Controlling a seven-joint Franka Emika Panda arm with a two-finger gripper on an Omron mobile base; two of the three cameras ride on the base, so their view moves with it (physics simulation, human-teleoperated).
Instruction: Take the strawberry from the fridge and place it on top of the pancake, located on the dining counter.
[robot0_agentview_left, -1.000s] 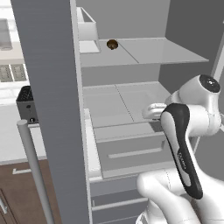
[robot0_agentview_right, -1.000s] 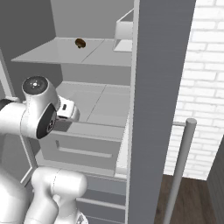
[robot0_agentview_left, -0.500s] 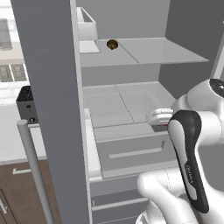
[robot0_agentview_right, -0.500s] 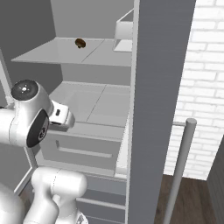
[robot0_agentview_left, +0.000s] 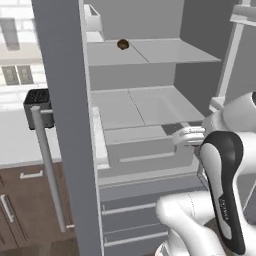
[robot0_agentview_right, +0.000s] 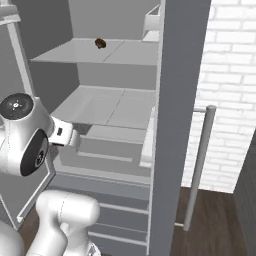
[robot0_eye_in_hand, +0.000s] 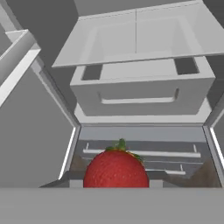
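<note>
Strawberry, small and red (robot0_eye_in_hand: 116, 169), sits clamped at 6 o'clock in the hand view, grasped by the two-finger gripper (robot0_eye_in_hand: 114, 183) for carrying. Tall matte grey fridge (robot0_eye_in_hand: 140, 94) stands open ahead at 12 o'clock, so the grip presumably secures transfer to the dining counter.

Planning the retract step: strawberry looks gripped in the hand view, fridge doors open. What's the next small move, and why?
Probably pull the claw straight back out of the fridge. The strawberry sits between the fingertips in the hand view, so it appears held, and the drawer and shelves lie ahead of the hand. The open doors flank the arm on both sides, so backing out before turning seems safest.
</note>
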